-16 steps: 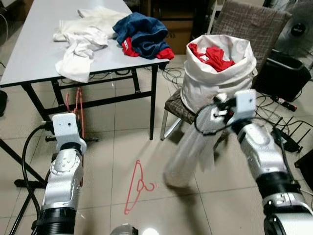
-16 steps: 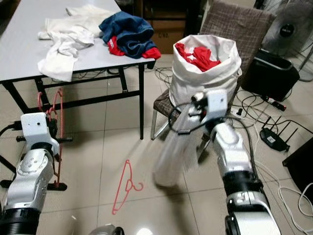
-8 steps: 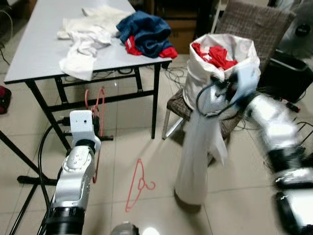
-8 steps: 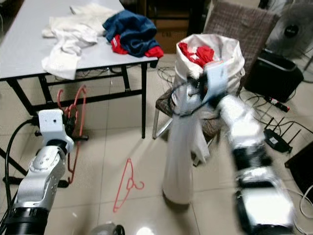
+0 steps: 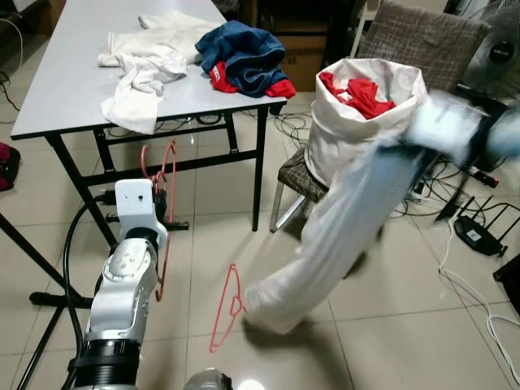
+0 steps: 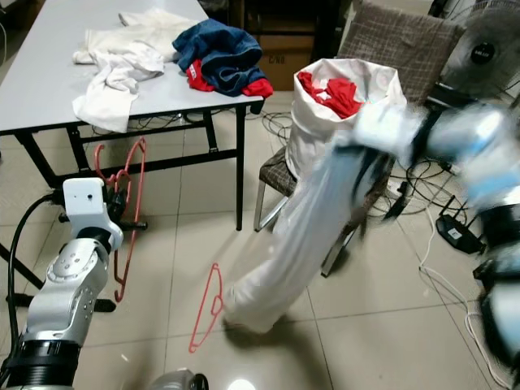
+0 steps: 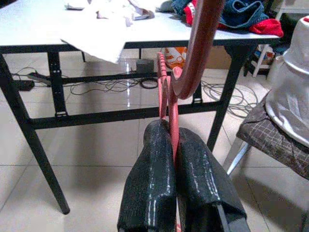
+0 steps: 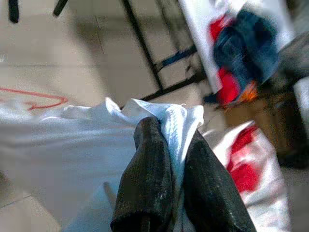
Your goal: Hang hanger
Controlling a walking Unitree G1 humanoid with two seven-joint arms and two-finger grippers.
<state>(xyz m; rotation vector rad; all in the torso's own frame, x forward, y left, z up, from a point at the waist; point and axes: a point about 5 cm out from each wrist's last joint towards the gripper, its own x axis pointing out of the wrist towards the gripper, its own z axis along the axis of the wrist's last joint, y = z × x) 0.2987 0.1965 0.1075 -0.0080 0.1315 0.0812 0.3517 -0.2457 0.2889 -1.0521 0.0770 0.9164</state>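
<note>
Right claw pinches white cloth between its black fingers; beyond, a red hanger lies on the tiled floor

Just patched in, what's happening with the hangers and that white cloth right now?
The left tool is shut on a red hanger in front of the table. The right tool is pinched on a white garment, which trails in a blur in front of the white laundry bag on the chair toward the floor. A second red hanger lies on the tiles by the garment's lower end. Nothing is on a hanger yet.
</note>
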